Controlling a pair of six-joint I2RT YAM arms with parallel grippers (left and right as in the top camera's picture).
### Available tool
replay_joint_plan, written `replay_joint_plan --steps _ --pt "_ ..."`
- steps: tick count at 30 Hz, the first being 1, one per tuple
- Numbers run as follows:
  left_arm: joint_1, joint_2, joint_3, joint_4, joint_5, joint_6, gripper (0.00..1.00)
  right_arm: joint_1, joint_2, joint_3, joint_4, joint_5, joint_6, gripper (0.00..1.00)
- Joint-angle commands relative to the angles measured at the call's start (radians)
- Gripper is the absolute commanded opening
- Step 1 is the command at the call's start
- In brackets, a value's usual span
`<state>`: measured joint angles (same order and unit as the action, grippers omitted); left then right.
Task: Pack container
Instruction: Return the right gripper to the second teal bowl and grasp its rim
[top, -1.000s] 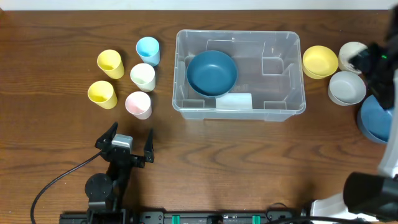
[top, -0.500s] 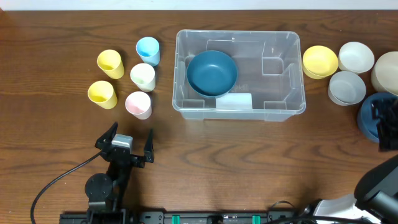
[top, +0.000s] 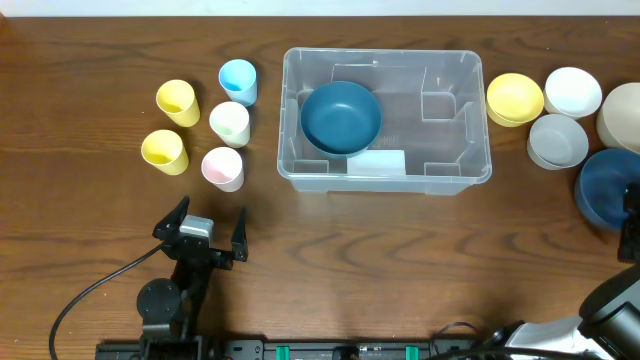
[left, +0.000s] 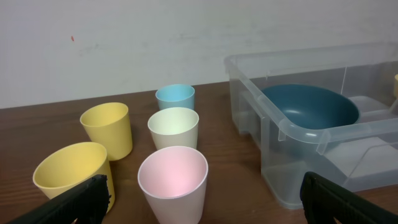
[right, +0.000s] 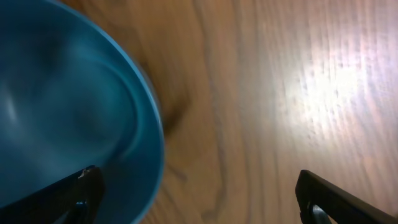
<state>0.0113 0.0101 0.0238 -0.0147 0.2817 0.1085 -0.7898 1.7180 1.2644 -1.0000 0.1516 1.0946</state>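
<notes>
Packing is judged barely begun: one blue bowl (top: 341, 116) lies in the container (top: 445, 130), mid-table; cups (top: 230, 123) at nine o'clock and bowls (top: 558, 140) at three o'clock are left outside. Both the left gripper (top: 210, 213) and right gripper (right: 199, 193) are held open, empty.

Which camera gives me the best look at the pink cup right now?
Left wrist: the pink cup stands close and upright, its empty inside visible. Overhead shows it small, from above, left of the container. Right wrist misses it.
</notes>
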Motion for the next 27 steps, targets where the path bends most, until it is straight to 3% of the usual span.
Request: replay_joint_plan --steps 1,8,15,18,22,27 --pt "0.005 -0.006 -0.02 -0.032 0.006 -0.001 0.98 -0.002 0.003 -0.071 0.045 0.005 0.006 0.99" --pt "0.005 -0.006 -0.02 -0.032 0.006 -0.001 0.98 -0.005 0.003 -0.186 0.205 0.006 -0.027 0.99" --pt "0.005 -0.006 -0.02 -0.032 0.006 -0.001 0.98 -0.006 0.003 -0.192 0.186 0.018 -0.036 0.98" --pt "0.005 -0.006 -0.02 -0.032 0.006 -0.001 0.98 -0.012 0.003 -0.198 0.172 0.028 -0.028 0.83" --pt "0.005 -0.006 -0.02 -0.032 0.006 -0.001 0.98 -0.038 0.003 -0.204 0.148 0.029 -0.025 0.51" --pt "0.005 -0.006 -0.02 -0.032 0.006 -0.001 0.98 -0.092 0.003 -0.215 0.111 0.028 -0.008 0.21"
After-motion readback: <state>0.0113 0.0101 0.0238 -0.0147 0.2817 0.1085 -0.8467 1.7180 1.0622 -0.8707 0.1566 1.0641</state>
